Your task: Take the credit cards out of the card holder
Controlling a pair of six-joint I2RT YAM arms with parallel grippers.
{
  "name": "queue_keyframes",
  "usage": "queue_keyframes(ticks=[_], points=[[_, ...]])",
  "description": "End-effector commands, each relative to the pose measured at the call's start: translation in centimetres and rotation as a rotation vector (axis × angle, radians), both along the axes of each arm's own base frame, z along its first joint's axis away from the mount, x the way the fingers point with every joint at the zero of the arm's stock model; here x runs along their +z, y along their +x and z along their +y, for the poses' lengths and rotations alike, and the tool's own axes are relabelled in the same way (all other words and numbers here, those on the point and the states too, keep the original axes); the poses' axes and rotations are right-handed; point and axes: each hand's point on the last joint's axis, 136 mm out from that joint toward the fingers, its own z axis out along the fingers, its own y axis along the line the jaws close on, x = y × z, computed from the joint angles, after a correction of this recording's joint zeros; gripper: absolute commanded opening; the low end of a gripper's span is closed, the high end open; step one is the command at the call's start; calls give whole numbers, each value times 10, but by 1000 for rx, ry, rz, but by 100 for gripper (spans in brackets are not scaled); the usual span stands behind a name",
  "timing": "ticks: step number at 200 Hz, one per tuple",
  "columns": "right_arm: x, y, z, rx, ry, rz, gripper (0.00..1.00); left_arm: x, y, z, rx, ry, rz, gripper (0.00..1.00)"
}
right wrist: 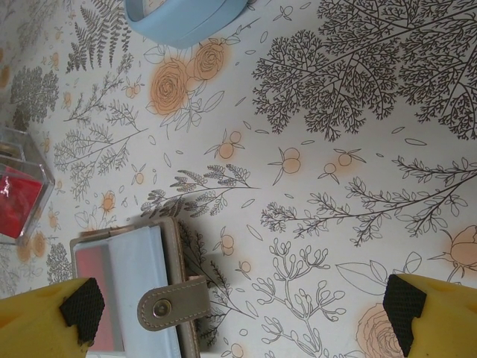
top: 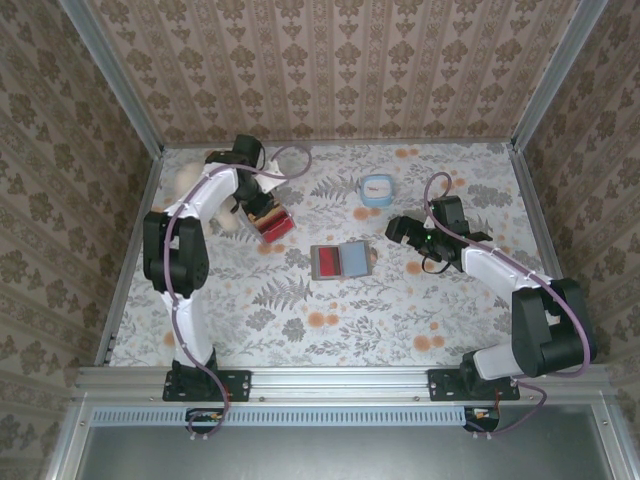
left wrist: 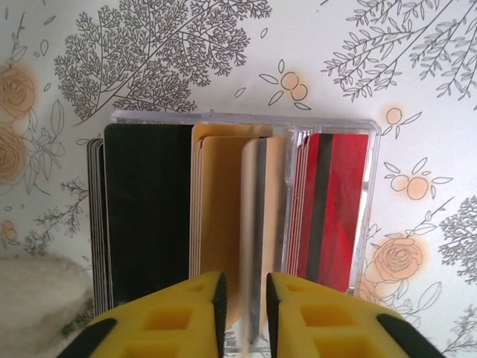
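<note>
The card holder [top: 341,245] lies open and flat mid-table, a red card [top: 327,261] in its left half and a light blue card [top: 354,259] in its right. My right gripper [top: 402,232] hovers just right of it, open wide; its wrist view shows the holder's snap strap [right wrist: 175,304] and blue card [right wrist: 138,268] between the fingertips [right wrist: 82,306], untouched. My left gripper [left wrist: 246,298] is over a clear box [left wrist: 223,118] of black, tan and red cards. A thin grey card [left wrist: 257,224] stands on edge in the narrow gap between its jaws, which are slightly open and clear of it.
The clear card box [top: 272,224] sits at the back left, next to a white fluffy object [top: 190,185]. A light blue round container [top: 376,189] stands behind the holder. Metal rails and patterned walls enclose the table.
</note>
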Motion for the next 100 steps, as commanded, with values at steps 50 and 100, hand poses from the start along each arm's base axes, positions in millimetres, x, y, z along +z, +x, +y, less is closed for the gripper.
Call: queue_keyframes(ticks=[50,100], points=[[40,-3,13,57,34,-87,97,76,23,-4,276,-150,-224,58],[47,-18,62,214,-44,-50,92,98,2,22,662,-271,-310,74]])
